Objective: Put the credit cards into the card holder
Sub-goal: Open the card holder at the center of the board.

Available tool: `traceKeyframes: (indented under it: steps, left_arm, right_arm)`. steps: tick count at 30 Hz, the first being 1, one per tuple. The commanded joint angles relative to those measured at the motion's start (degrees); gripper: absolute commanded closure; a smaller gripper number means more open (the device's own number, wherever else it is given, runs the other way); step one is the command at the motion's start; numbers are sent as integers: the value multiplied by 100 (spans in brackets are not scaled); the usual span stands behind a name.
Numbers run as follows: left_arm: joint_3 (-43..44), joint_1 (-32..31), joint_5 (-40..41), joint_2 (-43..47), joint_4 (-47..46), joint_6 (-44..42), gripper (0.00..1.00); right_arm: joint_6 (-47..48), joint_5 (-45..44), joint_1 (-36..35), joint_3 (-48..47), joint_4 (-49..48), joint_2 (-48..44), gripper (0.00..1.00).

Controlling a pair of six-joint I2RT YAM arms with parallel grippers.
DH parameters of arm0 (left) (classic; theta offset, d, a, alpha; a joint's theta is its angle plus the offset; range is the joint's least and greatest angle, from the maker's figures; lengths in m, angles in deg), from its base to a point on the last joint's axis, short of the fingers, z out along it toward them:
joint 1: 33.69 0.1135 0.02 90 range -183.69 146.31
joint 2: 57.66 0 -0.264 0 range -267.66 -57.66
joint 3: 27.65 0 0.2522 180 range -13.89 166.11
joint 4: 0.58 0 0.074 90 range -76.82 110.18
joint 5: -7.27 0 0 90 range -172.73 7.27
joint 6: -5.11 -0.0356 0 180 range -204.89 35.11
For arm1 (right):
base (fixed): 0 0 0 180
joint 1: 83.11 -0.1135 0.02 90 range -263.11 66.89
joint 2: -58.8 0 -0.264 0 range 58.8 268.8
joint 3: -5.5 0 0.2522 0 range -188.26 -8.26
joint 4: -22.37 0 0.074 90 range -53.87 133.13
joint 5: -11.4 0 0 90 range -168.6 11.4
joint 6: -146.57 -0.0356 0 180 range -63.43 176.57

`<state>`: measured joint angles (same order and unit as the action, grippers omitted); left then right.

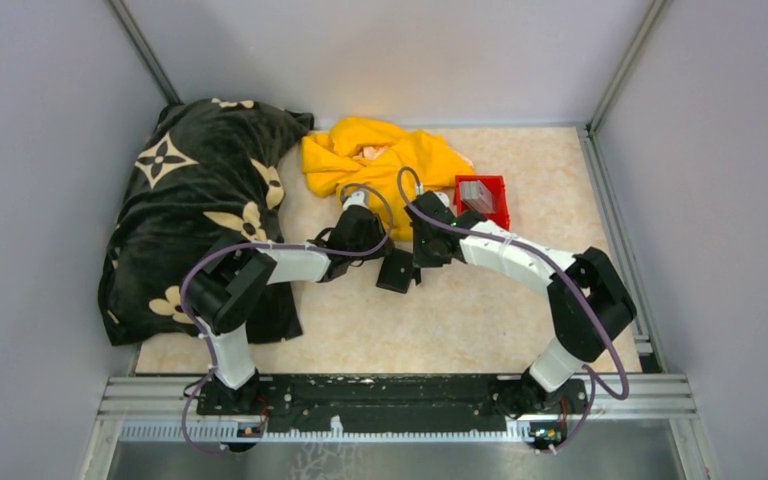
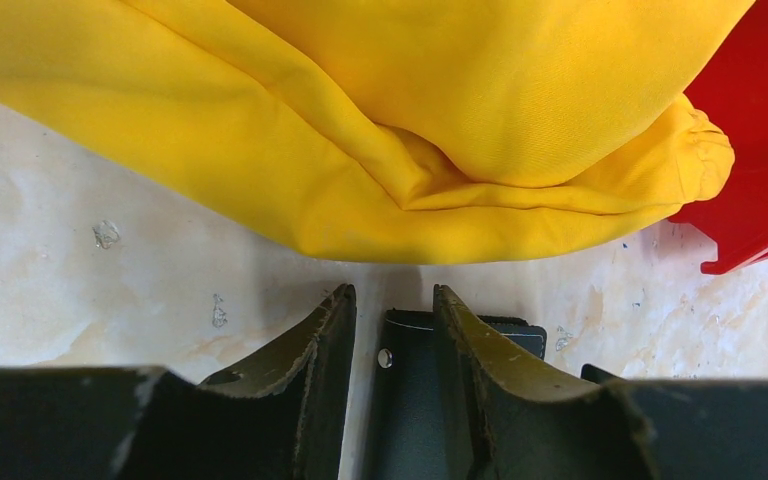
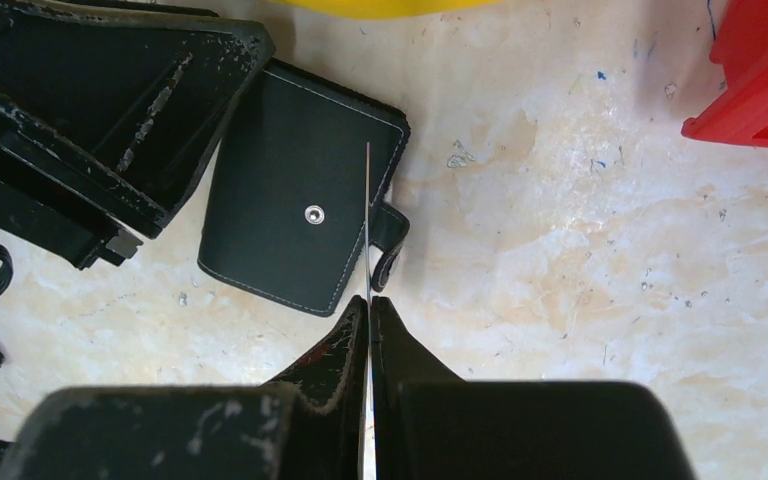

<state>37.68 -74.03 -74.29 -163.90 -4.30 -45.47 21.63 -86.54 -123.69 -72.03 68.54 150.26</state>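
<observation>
The black card holder (image 3: 280,215) lies closed and flat on the table, snap stud up, its tab on the right. My right gripper (image 3: 369,300) is shut on one thin credit card (image 3: 368,200), seen edge-on, standing over the holder's right edge. More grey credit cards (image 1: 477,192) lie in the red bin (image 1: 500,205). My left gripper (image 2: 392,295) is open over the holder's (image 2: 410,400) far corner; its right finger (image 2: 470,345) lies across the holder, and I cannot tell whether it presses on it. In the top view the holder (image 1: 397,270) sits between both grippers.
A crumpled yellow cloth (image 1: 380,160) lies just beyond the card holder, touching the red bin (image 2: 760,130). A black blanket with cream flowers (image 1: 200,200) covers the table's left side. Grey walls enclose the table on three sides.
</observation>
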Motion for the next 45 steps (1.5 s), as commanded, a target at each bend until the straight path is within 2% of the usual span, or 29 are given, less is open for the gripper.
traceKeyframes:
  steps: [1,17,29,39,45]
  left_arm:
    - [-349,-84,-98,-559,1459,-5,58]
    - [-472,-132,-68,-514,1482,26,58]
    - [-846,-140,87,-213,1419,119,58]
    - [-1026,-134,364,175,1442,241,46]
    - [-1192,-137,536,475,1490,346,44]
  right_arm:
    - [31,-90,66,103,-93,-325,100]
    - [-68,-65,164,517,-264,-583,100]
    - [-469,1240,893,1488,-1436,-1029,100]
    - [-648,2068,1183,1908,-2088,-1187,100]
    - [-685,2316,1326,2080,-2305,-1243,100]
